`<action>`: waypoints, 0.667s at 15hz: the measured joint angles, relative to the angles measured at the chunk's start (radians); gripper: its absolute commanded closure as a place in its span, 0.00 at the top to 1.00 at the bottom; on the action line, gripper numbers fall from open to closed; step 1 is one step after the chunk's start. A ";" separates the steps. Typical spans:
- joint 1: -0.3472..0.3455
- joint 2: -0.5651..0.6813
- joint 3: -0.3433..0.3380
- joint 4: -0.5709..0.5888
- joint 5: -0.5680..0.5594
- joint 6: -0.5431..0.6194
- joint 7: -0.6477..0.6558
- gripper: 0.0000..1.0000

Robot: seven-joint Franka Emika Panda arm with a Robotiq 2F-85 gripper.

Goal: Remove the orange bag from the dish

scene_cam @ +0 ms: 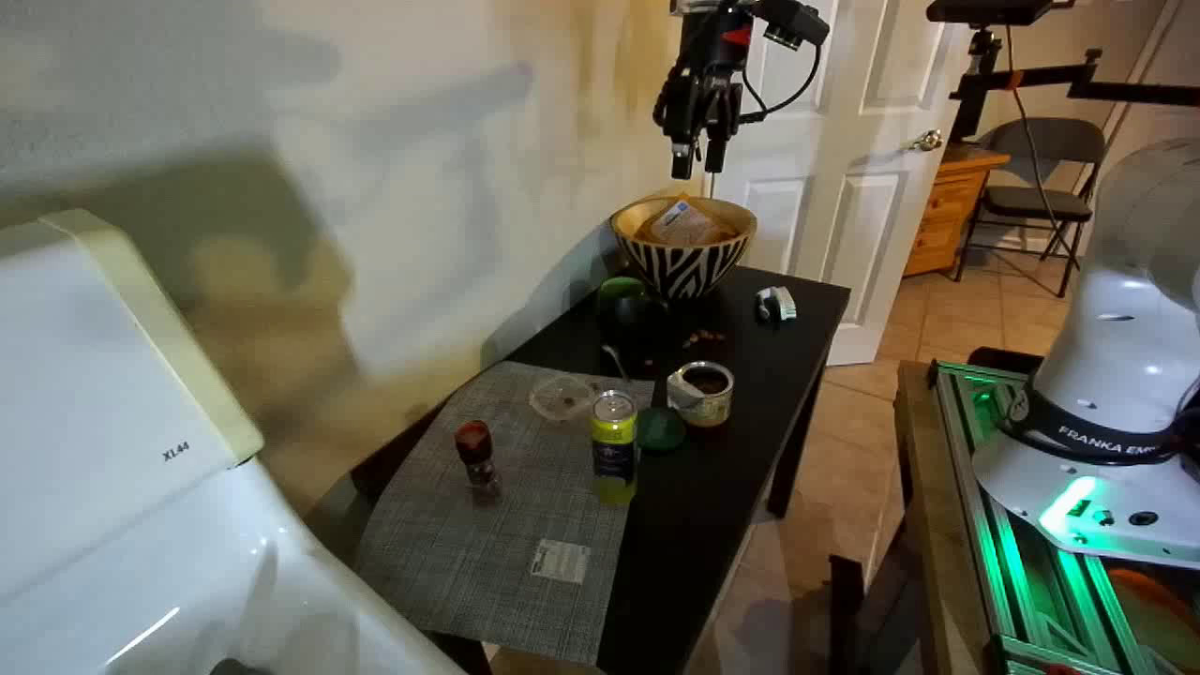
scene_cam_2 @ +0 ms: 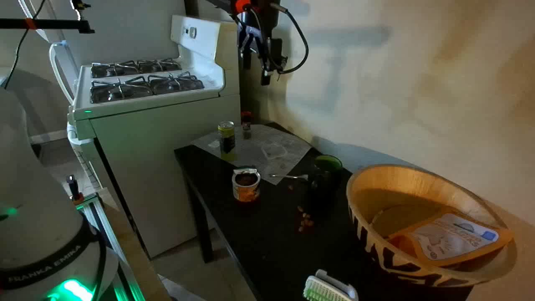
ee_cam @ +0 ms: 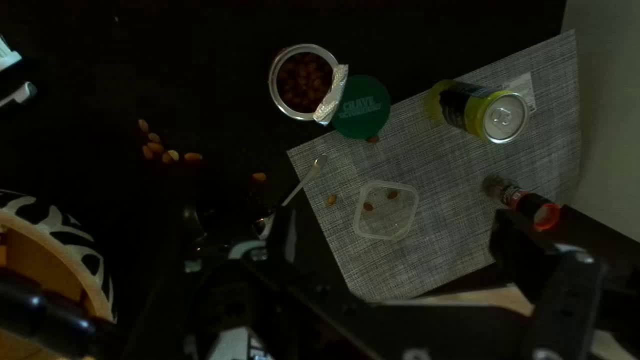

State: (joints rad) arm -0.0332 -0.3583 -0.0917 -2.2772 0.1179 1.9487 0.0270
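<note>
Closest to the wrist camera, your black two-fingered gripper (ee_cam: 394,222) cut across the bottom of the frame, its fingers spread well apart. In both exterior views it hung in the upper part of the frame. Your rectangular orange packet (scene_cam_2: 451,240) with a white label lay tilted inside the large round zebra-striped bowl (scene_cam_2: 388,184) with a tan rim — at the lower right of the frame in an exterior view — and both were apart from your gripper. Near the bowl, at the bottom edge, you had a white brush (scene_cam_2: 330,290) on the black table (scene_cam_2: 276,251), while an open round tin (scene_cam_2: 247,194) stood nearer the middle. Loose brown nuts (ee_cam: 155,148) lay toward the left of your wrist view, and a grey woven mat (ee_cam: 450,205) covered much of its right half. On that mat you could see a clear plastic tray (ee_cam: 390,220), a yellow-and-black can (ee_cam: 472,111) and a clear jar (ee_cam: 521,201) with a red-and-black cap. A round green lid (ee_cam: 362,105) overlapped the mat's edge.
</note>
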 measured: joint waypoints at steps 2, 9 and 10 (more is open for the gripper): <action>0.000 0.000 0.000 0.000 0.000 0.000 0.000 1.00; -0.011 0.030 -0.031 0.040 0.003 -0.030 -0.067 1.00; -0.019 0.059 -0.059 0.083 0.005 -0.056 -0.118 1.00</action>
State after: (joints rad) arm -0.0526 -0.2992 -0.1510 -2.1944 0.1230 1.8927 -0.0910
